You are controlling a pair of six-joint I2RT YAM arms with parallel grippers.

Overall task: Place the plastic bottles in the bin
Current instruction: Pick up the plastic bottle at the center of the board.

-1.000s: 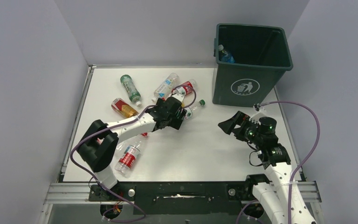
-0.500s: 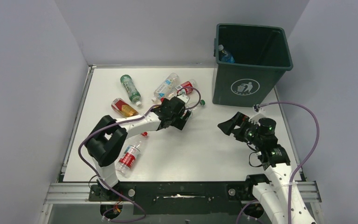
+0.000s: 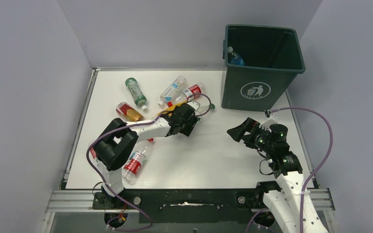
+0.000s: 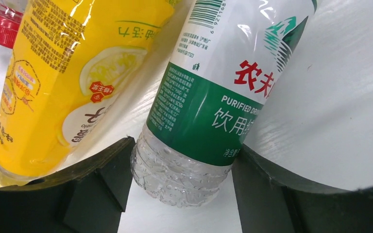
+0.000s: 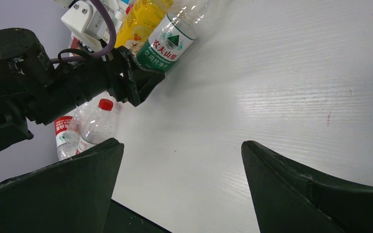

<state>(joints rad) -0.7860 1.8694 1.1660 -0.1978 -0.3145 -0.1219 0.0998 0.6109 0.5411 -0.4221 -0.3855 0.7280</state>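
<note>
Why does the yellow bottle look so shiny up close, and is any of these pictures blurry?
Left wrist view: white glare streaks across the yellow bottle, yet the print on the green-labelled bottle stays sharp. Right wrist view: the table has a pale sheen, nothing badly blurred. Top view: even light, soft shadows, the bin crisp but dark inside.

The dark green bin point(image 3: 255, 90) stands upright at the far right, its white litter symbol facing near. A blue-labelled bottle point(image 3: 234, 58) rests inside against its left wall. Mid-table, the green-labelled bottle point(image 4: 209, 97) lies on its side, its clear base pinched in the left gripper point(image 4: 180, 160), with the yellow bottle point(image 4: 53, 82) just beside it. Farther back lie a green bottle point(image 3: 136, 92), a clear bottle point(image 3: 172, 89), a red-labelled bottle point(image 3: 192, 91) and an amber bottle point(image 3: 128, 112). A second red-labelled bottle point(image 3: 134, 164) lies near left.
</note>
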